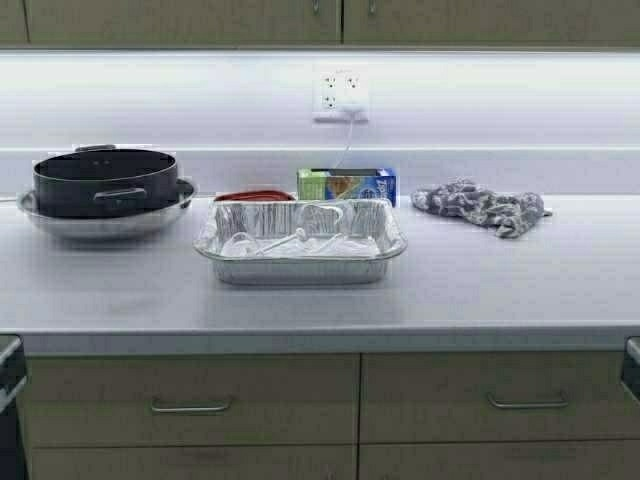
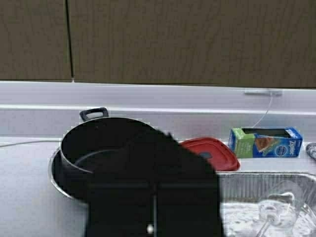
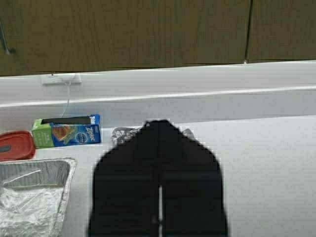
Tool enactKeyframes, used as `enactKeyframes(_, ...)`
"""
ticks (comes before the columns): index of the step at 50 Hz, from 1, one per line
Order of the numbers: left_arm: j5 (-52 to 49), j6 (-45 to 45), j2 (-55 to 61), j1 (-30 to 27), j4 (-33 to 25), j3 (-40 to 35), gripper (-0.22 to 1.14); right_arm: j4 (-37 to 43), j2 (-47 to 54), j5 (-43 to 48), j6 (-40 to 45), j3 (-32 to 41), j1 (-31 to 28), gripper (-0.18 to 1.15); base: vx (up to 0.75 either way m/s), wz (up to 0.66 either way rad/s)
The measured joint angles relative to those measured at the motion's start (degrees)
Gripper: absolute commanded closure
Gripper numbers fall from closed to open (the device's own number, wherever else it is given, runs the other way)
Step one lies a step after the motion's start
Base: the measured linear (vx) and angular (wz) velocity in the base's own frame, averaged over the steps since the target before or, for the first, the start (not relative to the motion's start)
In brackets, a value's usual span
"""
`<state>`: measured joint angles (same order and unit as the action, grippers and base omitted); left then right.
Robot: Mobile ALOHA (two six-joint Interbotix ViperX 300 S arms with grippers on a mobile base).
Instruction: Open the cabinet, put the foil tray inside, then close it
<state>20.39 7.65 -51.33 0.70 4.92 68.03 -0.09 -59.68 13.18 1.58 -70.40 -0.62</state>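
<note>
High view: foil tray (image 1: 300, 243) between black pot (image 1: 105, 180) and grey cloth (image 1: 480, 206) — both pincers look closed, holding nothing.

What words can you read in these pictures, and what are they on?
"Ziploc": on the blue end of the green-and-blue bag box behind the foil tray, read in the right wrist view.
The smaller print on that box is too blurred to read.
No other writing shows, not on the outlet nor on the red lid.
</note>
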Motion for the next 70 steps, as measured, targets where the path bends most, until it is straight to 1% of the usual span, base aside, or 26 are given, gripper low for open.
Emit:
enactKeyframes(12,0.0,0.26,-0.26,0.0,0.35,0.09,0.88,-0.18,1.14,0.0,0.0,0.18,-0.7,0.92,0.33,-0.04)
enactKeyframes(15,0.0,0.26,-0.79,0.0,0.44,0.53,0.84,-0.18,1.23,0.09,0.18,0.18,-0.97,0.85,0.31,-0.07)
enactKeyframes(17,0.09,0.09,-1.41,0.18,0.53,0.7,0.76,-0.18,1.32,0.35,0.26,0.18,-1.41,0.74,0.29,-0.05)
enactKeyframes(18,0.09,0.0,-1.76,0.53,0.7,0.79,0.7,-0.18,1.41,0.44,0.44,0.26,-1.76,0.65,0.28,-0.03)
enactKeyframes(19,0.09,-0.18,-2.29,1.41,1.32,0.79,0.63,-0.18,1.49,0.53,0.53,0.44,-2.37,0.5,0.27,-0.01)
enactKeyframes(21,0.18,-0.26,-2.55,2.9,2.46,0.97,0.44,-0.44,1.85,0.26,0.62,0.7,-4.04,0.26,0.25,0.01)
enactKeyframes(24,0.18,-0.18,-2.55,6.06,5.19,1.23,0.09,-1.67,2.11,-1.05,0.7,1.14,-7.21,-0.07,0.23,0.04)
enactKeyframes(25,0.09,-0.09,-2.55,7.56,6.24,1.32,-0.02,-2.11,2.11,-1.41,0.62,1.14,-8.35,-0.14,0.2,0.04)
enactKeyframes(26,0.09,0.35,-2.46,9.76,7.73,1.41,-0.12,-2.37,2.11,-1.58,0.7,1.23,-9.49,-0.16,0.19,0.04)
enactKeyframes(27,0.0,0.53,-2.46,11.6,8.7,1.49,-0.19,-2.46,2.11,-1.67,0.79,1.32,-10.63,-0.15,0.17,0.05)
enactKeyframes(28,-0.18,0.44,-2.29,13.62,9.49,1.41,-0.22,-2.64,2.11,-1.67,0.97,1.32,-11.87,-0.13,0.17,0.06)
enactKeyframes(29,-0.26,0.35,-2.02,15.64,10.2,1.49,-0.21,-2.81,2.11,-1.49,1.05,1.41,-13.18,-0.09,0.16,0.07)
enactKeyframes(31,-0.26,0.44,-1.32,19.34,10.72,1.41,-0.15,-3.08,2.11,-0.88,0.97,1.49,-16.0,-0.03,0.14,0.07)
enactKeyframes(34,-0.35,0.53,0.53,24.08,10.81,1.14,-0.06,-3.08,2.55,0.7,0.88,1.67,-19.6,-0.03,0.12,0.08)
enactKeyframes(36,-0.18,0.53,2.29,26.63,10.28,0.53,-0.07,-2.55,3.08,1.93,0.88,1.93,-21.71,-0.05,0.11,0.08)
enactKeyframes(42,2.29,0.44,9.58,31.64,7.73,-2.37,-0.09,-1.32,7.03,4.92,0.88,3.69,-26.1,-0.05,0.09,0.06)
enactKeyframes(48,7.65,-0.7,18.37,35.42,5.63,-6.33,-0.09,-0.97,12.66,7.73,0.7,6.24,-27.51,-0.05,0.05,0.03)
enactKeyframes(53,12.48,-3.87,25.58,38.41,2.2,-10.63,-0.09,-0.62,17.93,10.2,0.53,9.32,-28.56,-0.05,0.03,0.01)
enactKeyframes(55,14.06,-5.98,28.39,39.73,-0.26,-12.48,-0.09,-0.44,20.21,10.9,0.44,10.72,-29.18,-0.05,0.02,0.0)
enactKeyframes(61,19.86,-14.94,36.83,43.86,-10.9,-18.02,-0.09,0.7,26.37,11.95,-0.62,15.64,-30.32,-0.05,0.0,0.0)
enactKeyframes(63,23.38,-19.6,39.9,45.7,-16.61,-19.86,-0.09,1.58,28.56,12.13,-1.41,17.4,-30.41,-0.05,0.0,0.0)
enactKeyframes(70,35.95,-31.38,47.81,50.89,-32.26,-24.08,-0.09,7.12,35.6,14.59,-5.27,22.85,-30.67,-0.05,0.0,0.0)
